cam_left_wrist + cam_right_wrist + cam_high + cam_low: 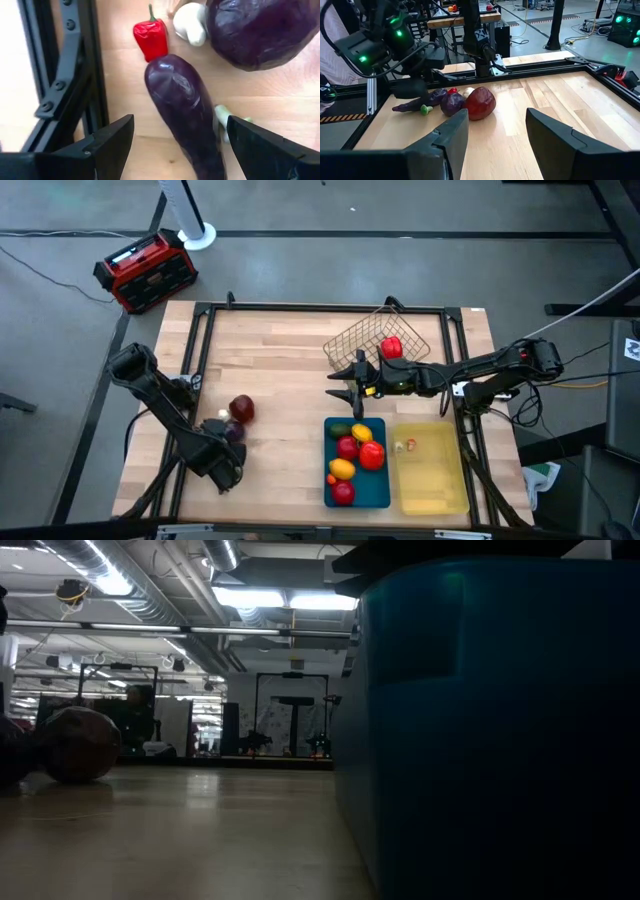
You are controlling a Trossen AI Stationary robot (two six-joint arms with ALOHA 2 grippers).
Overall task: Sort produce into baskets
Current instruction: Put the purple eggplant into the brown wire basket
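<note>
A long dark purple eggplant (pixel 182 100) lies on the table near its left edge. Beside it lie a small red pepper (pixel 151 39), a white piece (pixel 190 22), a round dark purple vegetable (pixel 257 30) and a round red fruit (pixel 480 102). My left gripper (pixel 180 121) points down over the eggplant. It is open, with one finger on each side of the eggplant and a gap on both sides. My right gripper (pixel 497 140) hovers open above the table's middle (pixel 352 385). The blue tray (pixel 384 492) holds several pieces. The wire basket (pixel 362 338) holds a red one (pixel 391 347).
The pale yellow tray (pixel 445 490) sits right of the blue tray, with two small pieces (pixel 406 446) in it. Black frame rails (pixel 75 75) run close by the eggplant along the table's left side. A red-and-black box (pixel 145 270) stands on the floor beyond the table.
</note>
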